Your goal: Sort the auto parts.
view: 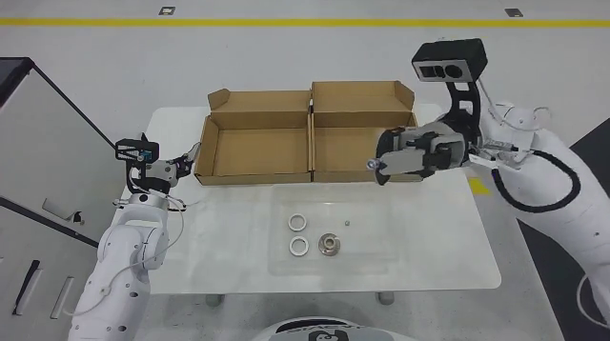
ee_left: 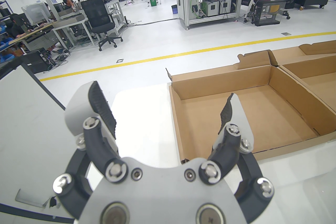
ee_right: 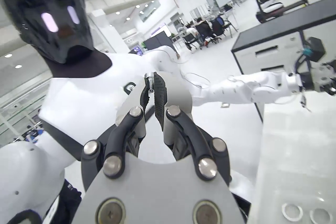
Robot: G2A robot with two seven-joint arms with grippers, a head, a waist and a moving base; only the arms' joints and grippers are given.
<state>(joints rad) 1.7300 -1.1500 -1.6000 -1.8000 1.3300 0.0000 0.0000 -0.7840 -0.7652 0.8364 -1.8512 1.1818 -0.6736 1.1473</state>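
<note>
Right gripper point(view: 376, 165) pinches a screw point(ee_right: 150, 82).
It hangs over the right box's point(view: 345, 147) front wall; left gripper point(ee_left: 162, 91) gapes wide.

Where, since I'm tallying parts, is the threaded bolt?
The bolt is pinched in the right gripper, near the front wall of the right cardboard box in the top view.

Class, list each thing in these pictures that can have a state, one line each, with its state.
Left gripper: open, holding nothing.
Right gripper: shut on a screw.
Left box: flaps open, empty.
Right box: flaps open, visible floor bare.
White rings: lying flat in the clear tray, apart.
Metal hub: resting beside the nearer ring.
</note>
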